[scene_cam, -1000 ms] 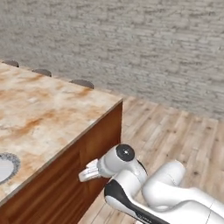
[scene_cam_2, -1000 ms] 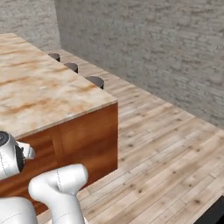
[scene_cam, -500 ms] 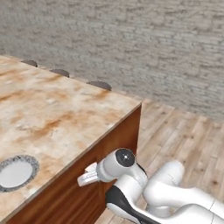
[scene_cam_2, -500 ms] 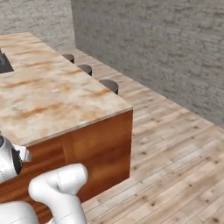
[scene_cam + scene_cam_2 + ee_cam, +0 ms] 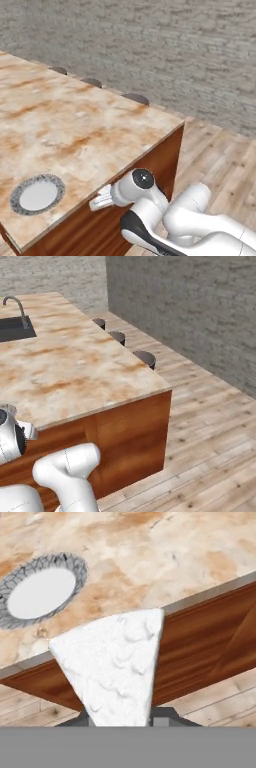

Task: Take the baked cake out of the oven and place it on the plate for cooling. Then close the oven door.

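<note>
— Biggest thing first: what about the counter?
— Marble counter just ahead of the hand, top a little below the fingertips, wooden side face straight in front. Worth lifting before reaching forward, to avoid clipping the edge.

— And the plate?
— Grey-rimmed plate ahead and off to the left of the hand, set in from the counter edge, bare in the middle.

— Cake?
— White wedge of cake clamped in the gripper, narrow end down between the fingers, wide end toward the counter. Short of the plate, not yet over it.

— Best way to finish the placing?
— Up first, then forward and left until centred over the white middle. Down gently until touching, and only then release. No harder squeeze on the way: soft-looking, probably quick to crumble.
</note>
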{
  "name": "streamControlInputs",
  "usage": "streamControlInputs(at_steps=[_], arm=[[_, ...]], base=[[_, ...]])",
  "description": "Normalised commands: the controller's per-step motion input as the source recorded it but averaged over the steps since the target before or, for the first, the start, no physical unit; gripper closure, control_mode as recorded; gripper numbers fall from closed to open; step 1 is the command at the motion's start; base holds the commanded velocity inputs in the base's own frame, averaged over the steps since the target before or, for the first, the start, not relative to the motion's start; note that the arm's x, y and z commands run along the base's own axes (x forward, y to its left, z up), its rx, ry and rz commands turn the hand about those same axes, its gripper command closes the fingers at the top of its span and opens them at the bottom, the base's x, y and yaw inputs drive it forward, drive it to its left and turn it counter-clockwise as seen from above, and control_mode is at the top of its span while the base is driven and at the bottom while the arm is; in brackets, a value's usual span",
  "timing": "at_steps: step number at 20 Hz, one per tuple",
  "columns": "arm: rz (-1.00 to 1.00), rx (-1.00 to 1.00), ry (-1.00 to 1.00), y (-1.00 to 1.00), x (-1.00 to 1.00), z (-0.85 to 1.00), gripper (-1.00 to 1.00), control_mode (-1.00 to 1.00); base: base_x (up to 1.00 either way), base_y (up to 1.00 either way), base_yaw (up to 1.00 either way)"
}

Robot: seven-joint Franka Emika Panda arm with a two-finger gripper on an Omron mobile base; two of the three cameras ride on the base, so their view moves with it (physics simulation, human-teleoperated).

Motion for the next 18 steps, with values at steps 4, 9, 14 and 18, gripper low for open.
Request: streamControlInputs(at_steps=[4,9,14,18], arm=[[0.0,0.0,0.0,0.0,0.0,0.0,1.0,1.0],[0.0,0.0,0.0,0.0,0.0,0.0,1.0,1.0],[0.0,0.0,0.0,0.0,0.0,0.0,1.0,1.0],[0.0,0.0,0.0,0.0,0.0,0.0,1.0,1.0]], base=[[0.48,0.0,0.35],[0.56,0.0,0.36],[0.39,0.0,0.33],[0.2,0.0,0.18]])
